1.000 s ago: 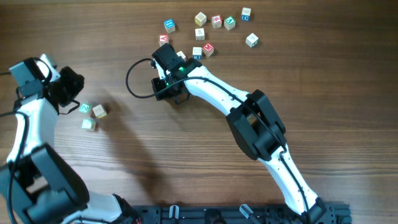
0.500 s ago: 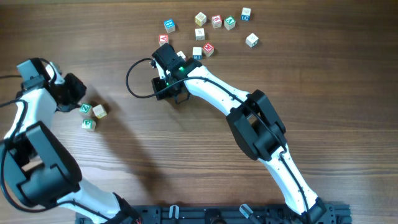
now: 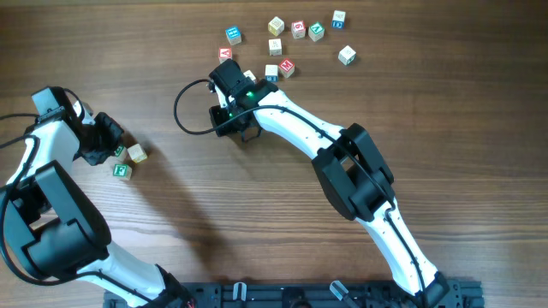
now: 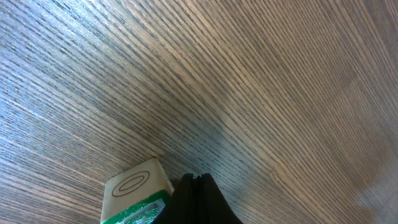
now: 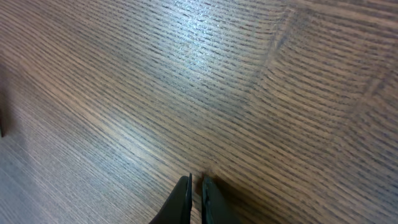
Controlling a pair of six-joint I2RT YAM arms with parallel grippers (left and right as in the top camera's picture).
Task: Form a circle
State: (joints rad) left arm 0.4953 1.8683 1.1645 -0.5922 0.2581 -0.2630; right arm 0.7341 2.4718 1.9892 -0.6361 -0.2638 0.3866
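Three little wooden blocks [image 3: 136, 153] sit at the left of the table [image 3: 257, 214], just beside the left claw [image 3: 108, 145], which is pinched shut; they look light and hard, best pushed on flat sides.

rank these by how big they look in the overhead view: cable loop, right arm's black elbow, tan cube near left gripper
1. black elbow, likely nearer the camera
2. cable loop
3. tan cube
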